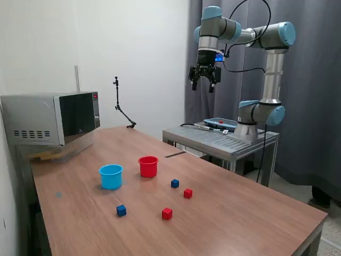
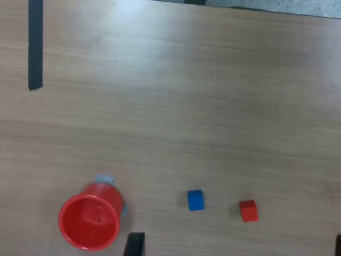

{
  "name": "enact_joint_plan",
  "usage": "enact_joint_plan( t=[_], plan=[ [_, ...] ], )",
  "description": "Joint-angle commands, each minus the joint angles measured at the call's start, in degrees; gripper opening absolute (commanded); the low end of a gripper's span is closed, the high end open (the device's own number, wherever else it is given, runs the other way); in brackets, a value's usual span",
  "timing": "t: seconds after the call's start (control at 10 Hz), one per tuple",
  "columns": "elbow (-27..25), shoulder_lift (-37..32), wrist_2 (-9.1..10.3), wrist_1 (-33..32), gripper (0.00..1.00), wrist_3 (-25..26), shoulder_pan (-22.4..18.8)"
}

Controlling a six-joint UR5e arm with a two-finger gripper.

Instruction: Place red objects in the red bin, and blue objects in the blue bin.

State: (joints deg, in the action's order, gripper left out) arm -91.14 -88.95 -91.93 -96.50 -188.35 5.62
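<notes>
My gripper (image 1: 204,81) hangs high above the far side of the wooden table (image 1: 245,213), open and holding nothing. The red bin (image 1: 148,166) and the blue bin (image 1: 111,176) stand side by side near the table's middle. Nearer the front lie two blue objects (image 1: 175,183) (image 1: 121,210) and two red objects (image 1: 188,193) (image 1: 167,213), all apart from each other. In the wrist view the red bin (image 2: 89,221) is empty and the blue bin (image 2: 105,179) is out of view. One blue object (image 2: 195,200) and one red object (image 2: 248,210) also show there, with a dark fingertip (image 2: 135,245) at the edge.
A microwave (image 1: 50,118) sits at the table's back corner on the exterior view's left. A black gooseneck stand (image 1: 121,109) rises at the back edge. The arm stands on a metal stand (image 1: 221,140) beside the table, with a grey curtain behind it.
</notes>
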Motion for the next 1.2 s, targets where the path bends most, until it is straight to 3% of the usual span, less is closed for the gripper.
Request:
enact_joint_plan(
  t=[0.0, 0.4, 0.7, 1.1],
  plan=[
    [0.00, 0.00, 0.00, 0.00, 1.00, 0.00, 0.00],
    [-0.09, 0.70, 0.00, -0.78, 1.00, 0.09, 0.00],
    [-0.09, 6.48, 0.26, -7.18, 1.00, 0.17, -0.88],
    [-0.17, 15.28, 4.56, -15.37, 1.00, 0.18, -2.81]
  ],
)
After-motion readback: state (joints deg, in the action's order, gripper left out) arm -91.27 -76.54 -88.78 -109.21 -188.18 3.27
